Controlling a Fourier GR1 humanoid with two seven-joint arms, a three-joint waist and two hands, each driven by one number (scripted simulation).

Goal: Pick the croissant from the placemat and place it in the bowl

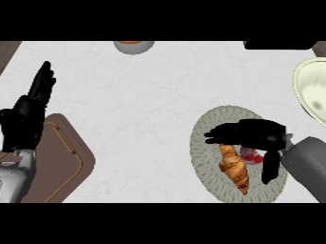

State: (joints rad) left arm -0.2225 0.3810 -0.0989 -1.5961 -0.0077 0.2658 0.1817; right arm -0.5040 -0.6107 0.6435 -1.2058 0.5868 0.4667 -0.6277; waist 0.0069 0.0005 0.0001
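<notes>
A golden croissant (235,167) lies on the oval grey woven placemat (207,143) at the lower right of the counter. My right hand (254,133) hovers over the croissant's upper end, fingers curled toward the left and thumb hanging down beside the pastry; it has no hold on it. A small red patch (249,153) shows under the hand next to the croissant. The cream bowl (324,93) sits at the right edge, partly cut off. My left hand (26,112) rests open at the left, fingers pointing up.
A brown cutting board (64,164) lies at the lower left under my left forearm. A small orange-filled cup (133,46) stands at the counter's far edge. A dark object (280,45) sits at the top right. Wooden floor shows at both top corners.
</notes>
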